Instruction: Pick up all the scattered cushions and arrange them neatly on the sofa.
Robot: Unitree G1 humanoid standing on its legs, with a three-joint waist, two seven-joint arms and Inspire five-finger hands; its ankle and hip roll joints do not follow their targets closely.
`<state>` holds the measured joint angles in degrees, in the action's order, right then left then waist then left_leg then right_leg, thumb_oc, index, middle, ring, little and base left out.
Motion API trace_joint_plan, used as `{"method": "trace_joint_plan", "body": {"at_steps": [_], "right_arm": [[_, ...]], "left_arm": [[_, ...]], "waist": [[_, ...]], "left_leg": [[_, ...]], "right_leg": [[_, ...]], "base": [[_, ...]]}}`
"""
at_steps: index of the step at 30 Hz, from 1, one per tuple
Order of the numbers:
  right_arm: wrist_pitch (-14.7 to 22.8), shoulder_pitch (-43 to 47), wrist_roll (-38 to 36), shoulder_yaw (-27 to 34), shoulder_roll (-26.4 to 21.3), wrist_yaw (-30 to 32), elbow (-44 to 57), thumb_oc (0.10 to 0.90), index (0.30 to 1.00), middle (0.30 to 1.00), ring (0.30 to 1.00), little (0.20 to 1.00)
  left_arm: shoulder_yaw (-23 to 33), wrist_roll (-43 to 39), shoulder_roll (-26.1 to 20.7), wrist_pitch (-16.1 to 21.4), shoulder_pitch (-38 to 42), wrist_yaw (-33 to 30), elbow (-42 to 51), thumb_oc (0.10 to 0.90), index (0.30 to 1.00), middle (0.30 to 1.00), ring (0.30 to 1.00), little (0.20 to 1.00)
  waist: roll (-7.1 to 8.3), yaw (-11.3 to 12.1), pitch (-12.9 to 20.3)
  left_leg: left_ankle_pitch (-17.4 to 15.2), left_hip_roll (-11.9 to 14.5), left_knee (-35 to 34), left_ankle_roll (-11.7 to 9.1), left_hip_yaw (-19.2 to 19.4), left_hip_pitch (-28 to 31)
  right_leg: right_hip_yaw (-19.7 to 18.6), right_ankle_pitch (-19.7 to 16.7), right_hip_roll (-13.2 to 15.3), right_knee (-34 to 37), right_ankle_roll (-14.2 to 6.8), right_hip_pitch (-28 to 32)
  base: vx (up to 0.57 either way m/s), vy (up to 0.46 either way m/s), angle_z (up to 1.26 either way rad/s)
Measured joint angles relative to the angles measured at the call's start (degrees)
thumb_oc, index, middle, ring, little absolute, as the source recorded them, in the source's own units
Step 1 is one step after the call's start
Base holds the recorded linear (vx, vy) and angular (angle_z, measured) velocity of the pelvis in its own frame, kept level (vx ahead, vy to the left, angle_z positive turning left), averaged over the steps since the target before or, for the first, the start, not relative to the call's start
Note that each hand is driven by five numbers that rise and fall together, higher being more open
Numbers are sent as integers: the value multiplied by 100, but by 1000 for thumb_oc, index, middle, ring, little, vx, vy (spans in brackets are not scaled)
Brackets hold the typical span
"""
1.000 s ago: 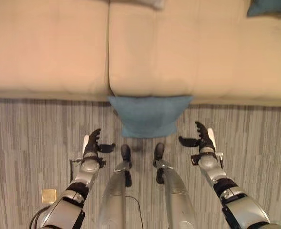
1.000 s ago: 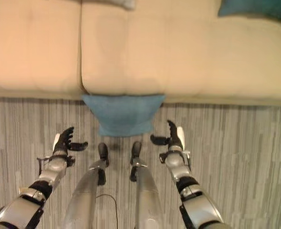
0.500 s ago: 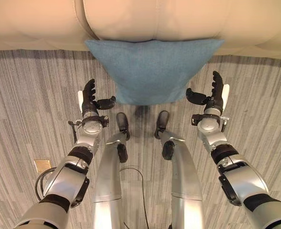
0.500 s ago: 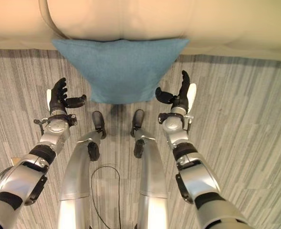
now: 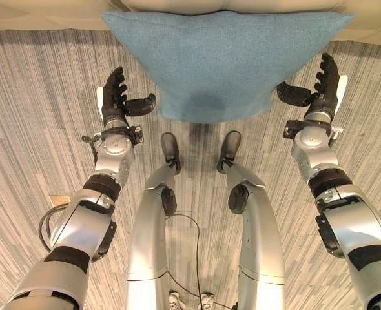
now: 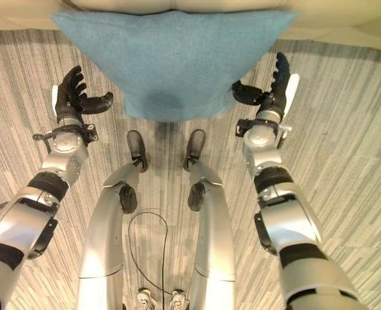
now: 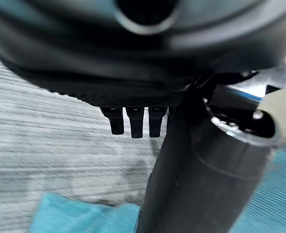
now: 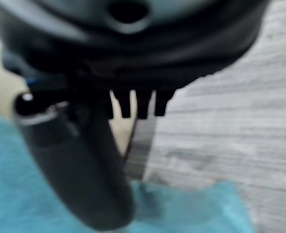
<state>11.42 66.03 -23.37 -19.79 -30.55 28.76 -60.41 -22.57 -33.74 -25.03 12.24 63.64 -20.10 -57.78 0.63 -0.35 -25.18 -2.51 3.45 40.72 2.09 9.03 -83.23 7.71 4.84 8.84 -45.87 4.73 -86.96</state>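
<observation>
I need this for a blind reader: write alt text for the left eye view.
A blue cushion leans against the sofa front on the striped floor. The left hand and right hand flank it, fingers open.

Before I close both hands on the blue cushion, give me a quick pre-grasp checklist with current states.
1. Left hand open, thumb out toward the blue cushion: ok.
2. Right hand open, thumb toward the cushion: ok.
3. Hands flank the cushion on both sides: ok.
4. Hands in contact with the cushion: not ok on the left, a strip of floor shows between; cannot tell on the right, thumb at its edge.
5. Cushion leaning against the sofa front, bottom edge on the floor: ok.
6. Room on the sofa seat: cannot tell.
</observation>
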Motion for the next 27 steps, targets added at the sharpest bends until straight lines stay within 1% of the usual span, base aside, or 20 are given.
{"method": "trace_joint_plan", "body": {"at_steps": [1,4,5,8,14,17,18,19,20,21,24,27], "right_arm": [[-3,78,-29,-32,-58,-58,-2,800,900,900,900,900],[-11,192,-71,-239,-220,-129,0,800,900,900,900,900],[-16,220,-81,-246,-255,-174,-2,800,900,900,900,900],[-30,334,-110,-570,-356,-256,-7,800,900,900,900,900],[-94,508,-92,-793,-338,-311,-6,800,900,900,900,900],[-154,564,-47,-798,-258,-257,-3,800,900,900,900,900],[-167,565,-43,-790,-246,-213,0,400,300,300,300,300],[-170,568,-45,-760,-212,-198,5,400,300,300,300,300],[-170,567,-44,-726,-182,-198,5,400,300,300,300,300],[-170,568,-47,-720,-176,-190,10,400,300,300,300,300],[-170,577,-59,-607,-75,-92,56,400,300,300,300,300],[-170,570,-71,-443,25,-72,105,400,300,300,300,300]], "left_arm": [[-82,-2,-15,-1,199,77,10,800,900,900,900,900],[-356,0,-110,-1,473,163,12,800,900,900,900,900],[-394,-2,-130,-2,520,205,11,800,900,900,900,900],[-575,-2,-182,-4,596,238,9,800,900,900,900,900],[-811,3,-80,-6,824,318,36,800,900,900,900,900],[-806,3,57,-6,837,186,43,800,900,900,900,900],[-787,-5,158,-6,836,159,39,800,900,900,900,900],[-764,-39,221,-5,834,135,41,800,900,900,900,900],[-739,-97,322,-5,834,108,41,740,811,811,811,811],[-746,-137,397,-5,832,64,46,400,300,300,300,300],[-532,-414,575,-2,827,-47,97,400,300,300,300,300],[-322,-754,520,-2,777,-96,256,400,300,300,300,300]], "waist": [[0,7,0],[0,30,0],[0,42,0],[0,43,0],[0,42,0],[0,44,0],[0,47,0],[0,48,0],[0,46,0],[0,45,0],[0,45,0],[0,22,0]], "left_leg": [[8,-29,-65,-4,-3,0],[19,-60,-123,-8,-3,-40],[19,-67,-151,-8,-3,-43],[52,-92,-248,-21,-15,-60],[145,-130,-382,-41,-105,-137],[155,-132,-411,-44,-109,-137],[160,-134,-415,-47,-120,-140],[164,-135,-424,-49,-132,-145],[180,-140,-448,-52,-138,-146],[205,-146,-481,-55,-151,-146],[249,-145,-546,-65,-180,-151],[304,-124,-615,-81,-214,-137]], "right_leg": [[7,1,20,7,1,-13],[5,13,41,21,-6,-68],[6,16,45,37,-3,-77],[20,15,53,97,-5,-97],[147,0,77,206,4,-130],[152,-9,75,224,-4,-129],[157,-9,75,224,-4,-129],[167,-9,75,234,-5,-129],[173,-11,75,246,-7,-129],[181,-21,72,268,-4,-129],[225,-47,69,320,17,-124],[278,-104,46,425,53,-82]], "base": [[32,-28,6],[12,-13,3],[0,0,0],[0,0,0],[1,0,2],[0,0,0],[0,0,0],[0,0,0],[0,0,0],[0,0,0],[0,0,0],[0,0,0]]}}
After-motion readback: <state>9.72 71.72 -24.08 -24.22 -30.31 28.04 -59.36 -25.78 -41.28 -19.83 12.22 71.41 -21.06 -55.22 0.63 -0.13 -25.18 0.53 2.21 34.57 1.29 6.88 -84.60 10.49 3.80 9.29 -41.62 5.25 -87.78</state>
